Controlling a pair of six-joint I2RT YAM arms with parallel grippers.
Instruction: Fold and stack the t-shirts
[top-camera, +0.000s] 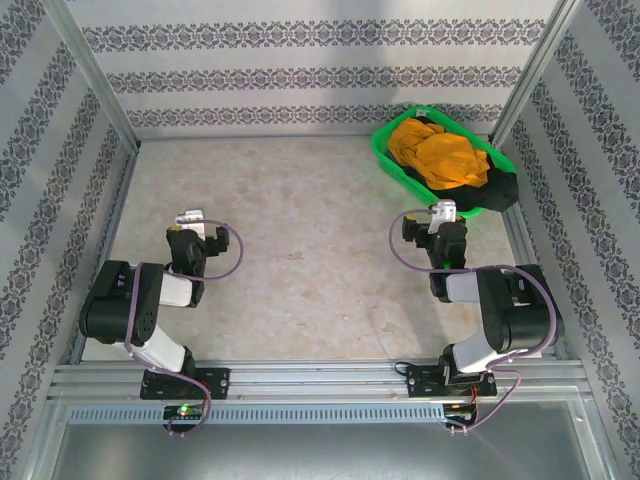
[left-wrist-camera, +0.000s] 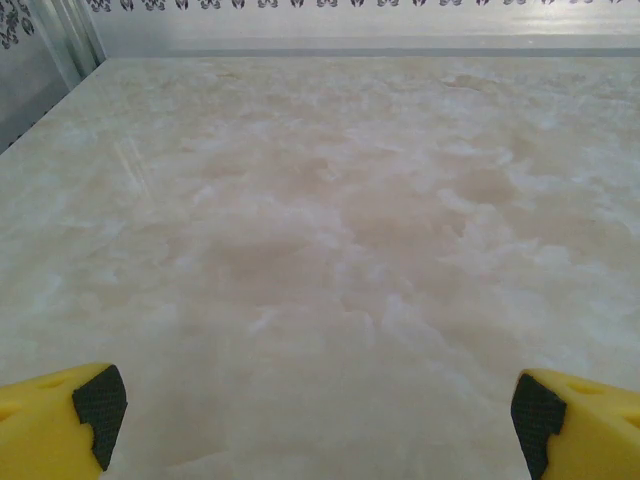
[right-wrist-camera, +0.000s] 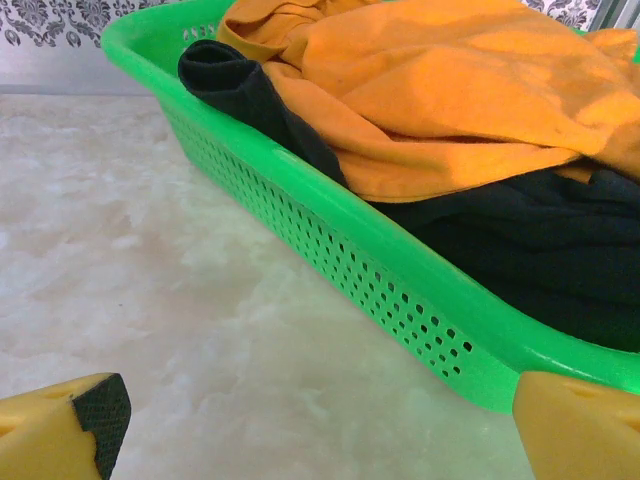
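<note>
I find the orange t-shirt (right-wrist-camera: 450, 90) heaped on top in the green basket (right-wrist-camera: 330, 240) at the far right corner of the bench (top-camera: 300, 230); the black t-shirt (right-wrist-camera: 530, 250) lies under it, spilling over the basket's right rim; right end effector (right-wrist-camera: 325, 420) gapes wide, empty, close to the basket's near wall; left end effector (left-wrist-camera: 320, 410) equally spread, empty, over bare bench, well apart from the cloth.
</note>
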